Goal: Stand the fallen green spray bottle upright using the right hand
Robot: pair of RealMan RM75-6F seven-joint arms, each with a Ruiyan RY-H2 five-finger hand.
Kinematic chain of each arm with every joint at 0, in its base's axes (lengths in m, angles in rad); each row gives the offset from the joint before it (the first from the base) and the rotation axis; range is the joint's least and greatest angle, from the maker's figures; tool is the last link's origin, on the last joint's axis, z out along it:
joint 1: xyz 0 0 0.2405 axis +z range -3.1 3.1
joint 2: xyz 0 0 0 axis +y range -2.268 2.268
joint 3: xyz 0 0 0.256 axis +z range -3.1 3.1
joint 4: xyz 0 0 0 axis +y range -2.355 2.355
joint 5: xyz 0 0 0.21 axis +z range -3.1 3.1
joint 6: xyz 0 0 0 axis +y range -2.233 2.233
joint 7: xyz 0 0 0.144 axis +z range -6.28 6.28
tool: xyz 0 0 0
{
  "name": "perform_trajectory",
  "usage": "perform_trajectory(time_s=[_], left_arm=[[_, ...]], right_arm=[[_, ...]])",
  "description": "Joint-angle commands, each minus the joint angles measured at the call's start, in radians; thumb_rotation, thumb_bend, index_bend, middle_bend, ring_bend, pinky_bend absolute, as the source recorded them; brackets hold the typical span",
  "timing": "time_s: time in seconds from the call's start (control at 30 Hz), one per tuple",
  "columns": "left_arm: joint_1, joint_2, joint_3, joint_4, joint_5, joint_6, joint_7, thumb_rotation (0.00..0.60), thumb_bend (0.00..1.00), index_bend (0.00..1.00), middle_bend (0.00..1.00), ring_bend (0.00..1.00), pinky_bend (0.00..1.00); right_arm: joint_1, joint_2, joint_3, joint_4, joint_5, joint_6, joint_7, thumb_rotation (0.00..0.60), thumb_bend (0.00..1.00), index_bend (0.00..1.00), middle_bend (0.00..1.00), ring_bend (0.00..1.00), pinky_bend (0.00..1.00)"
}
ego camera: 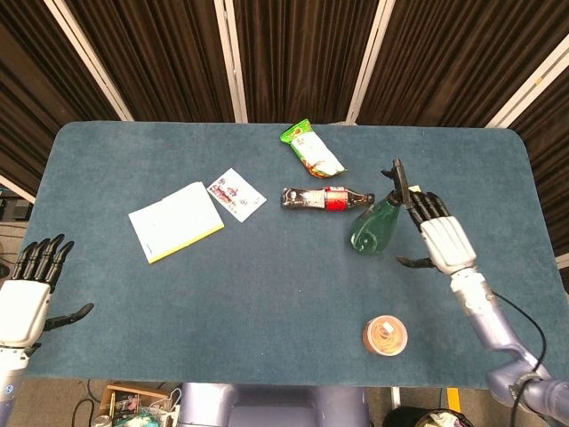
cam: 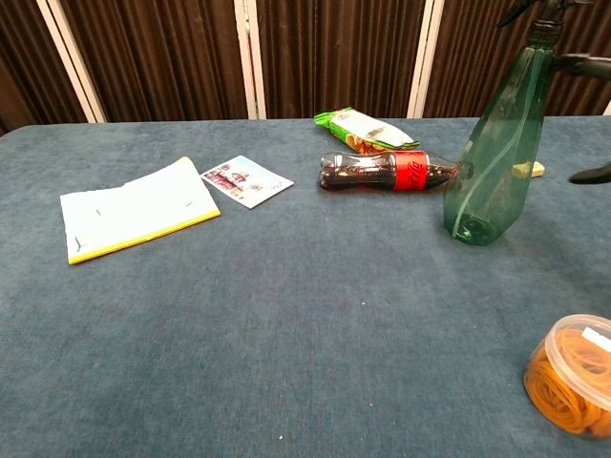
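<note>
Right hand (ego camera: 442, 242) empty, fingers spread, just off the green spray bottle (ego camera: 378, 222) at its 3 o'clock; contact looks broken, though head view is tight there. Bottle stands on its base on the table (ego camera: 267, 294), right of centre, nozzle up. Step in hand: clean release. Back straight out toward 3 o'clock, don't clip the trigger head; it's tall, narrow-based translucent plastic, tips easily. Lying cola bottle (ego camera: 322, 198) almost touches it at 10 o'clock: smooth, round, would roll. Table cover is a napped blue fabric. Left hand (ego camera: 27, 298) empty, fingers apart, at the 8 o'clock table edge.
</note>
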Motion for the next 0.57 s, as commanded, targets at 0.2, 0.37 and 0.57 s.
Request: perform_trajectory(time_s=[0.2, 0.37, 0.57], left_arm=[[0.003, 0.004, 0.002, -0.002, 0.002, 0.001, -0.003, 0.600, 0.07, 0.00, 0.00, 0.00, 0.06], [0.008, 0.005, 0.007, -0.001, 0.015, 0.012, -0.005, 0.600, 0.07, 0.00, 0.00, 0.00, 0.06], [0.007, 0.008, 0.014, -0.005, 0.019, 0.002, -0.001, 0.600, 0.07, 0.00, 0.00, 0.00, 0.06]], right_arm=[[-0.275, 0.117, -0.064, -0.274, 0.212, 0.257, -0.464, 0.600, 0.18, 0.00, 0.00, 0.00, 0.00], [-0.383, 0.084, -0.103, -0.246, 0.167, 0.377, -0.394, 0.600, 0.18, 0.00, 0.00, 0.00, 0.00], [-0.415, 0.114, -0.110, -0.257, 0.113, 0.394, -0.330, 0.600, 0.18, 0.00, 0.00, 0.00, 0.00]])
